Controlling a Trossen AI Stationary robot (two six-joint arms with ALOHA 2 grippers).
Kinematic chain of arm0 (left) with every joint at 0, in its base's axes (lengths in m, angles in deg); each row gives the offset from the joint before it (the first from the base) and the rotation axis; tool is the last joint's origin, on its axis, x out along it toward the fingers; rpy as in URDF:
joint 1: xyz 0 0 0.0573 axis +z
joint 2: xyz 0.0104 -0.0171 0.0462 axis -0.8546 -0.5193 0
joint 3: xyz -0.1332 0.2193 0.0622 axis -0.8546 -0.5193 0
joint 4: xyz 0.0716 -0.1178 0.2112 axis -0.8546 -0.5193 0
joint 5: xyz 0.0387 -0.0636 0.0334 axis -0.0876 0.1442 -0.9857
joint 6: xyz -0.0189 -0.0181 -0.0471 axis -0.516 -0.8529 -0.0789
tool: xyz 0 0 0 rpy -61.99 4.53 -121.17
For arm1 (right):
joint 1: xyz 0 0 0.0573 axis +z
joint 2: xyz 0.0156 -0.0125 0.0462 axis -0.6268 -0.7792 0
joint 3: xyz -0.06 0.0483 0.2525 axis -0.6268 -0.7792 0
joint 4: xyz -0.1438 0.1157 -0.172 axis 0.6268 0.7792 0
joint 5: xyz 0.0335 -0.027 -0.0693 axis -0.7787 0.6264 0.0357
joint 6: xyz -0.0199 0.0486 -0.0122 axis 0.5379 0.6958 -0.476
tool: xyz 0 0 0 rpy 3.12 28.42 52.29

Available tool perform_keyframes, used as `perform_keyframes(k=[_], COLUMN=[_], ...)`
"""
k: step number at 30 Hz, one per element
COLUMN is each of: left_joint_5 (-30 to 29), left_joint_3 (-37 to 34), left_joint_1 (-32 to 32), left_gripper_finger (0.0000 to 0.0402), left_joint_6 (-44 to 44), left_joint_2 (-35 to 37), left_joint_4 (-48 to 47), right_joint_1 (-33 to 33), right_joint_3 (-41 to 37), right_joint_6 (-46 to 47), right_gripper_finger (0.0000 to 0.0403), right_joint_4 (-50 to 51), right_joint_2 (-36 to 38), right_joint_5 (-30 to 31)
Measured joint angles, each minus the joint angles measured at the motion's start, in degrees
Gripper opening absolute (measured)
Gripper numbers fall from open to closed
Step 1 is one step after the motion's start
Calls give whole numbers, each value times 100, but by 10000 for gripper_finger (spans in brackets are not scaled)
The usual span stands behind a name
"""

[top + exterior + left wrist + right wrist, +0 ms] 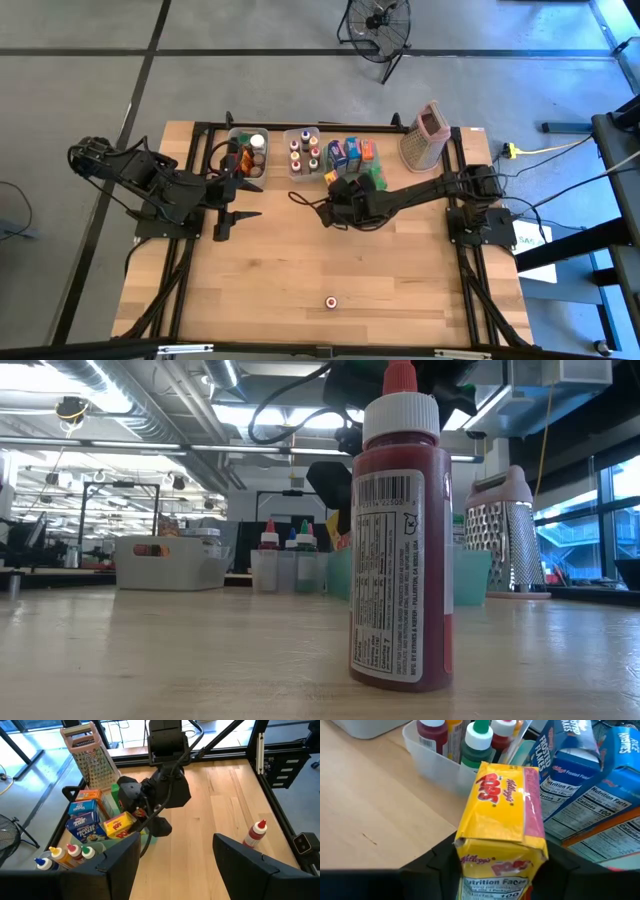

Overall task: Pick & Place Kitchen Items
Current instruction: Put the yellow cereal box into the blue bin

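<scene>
Right gripper (495, 870) is clasping the yellow cereal carton (502, 815) just beside the green tray (117, 795).

The carton is sitting between the dark fingers, tilted toward the tray's blue cartons (580, 765), near the bin of dropper bottles (470, 745). It is probably light, thin card that dents easily, so taking it across the broad faces near the middle looks wisest. The left gripper (232, 210) is waiting open, well apart from the tray; a red bottle (331, 301) is standing far from it.

red bottle (400, 540) hiding the table's middle, yellow carton (502, 827) bottom cropped
</scene>
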Motion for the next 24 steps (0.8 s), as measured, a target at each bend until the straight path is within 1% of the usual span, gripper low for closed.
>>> perform_keyframes(k=[4,9,16,21,24], left_joint_5=[0,7,456,487,487], left_joint_3=[0,0,0,0,0], left_joint_1=[0,0,0,0,0], left_gripper_finger=[244,244,244,244,244], left_joint_6=[-8,-97,-299,-301,-302], left_joint_2=[0,0,0,0,0], left_joint_4=[0,-18,-44,-44,-44], right_joint_1=[67,72,72,74,100], right_joint_3=[4,417,1089,1156,1156], right_joint_6=[2,46,29,22,27], right_gripper_finger=[207,211,211,211,211], right_joint_4=[17,695,1615,1721,1756], right_joint_2=[2,2,9,13,13], right_joint_5=[-82,-381,-458,-485,-644])
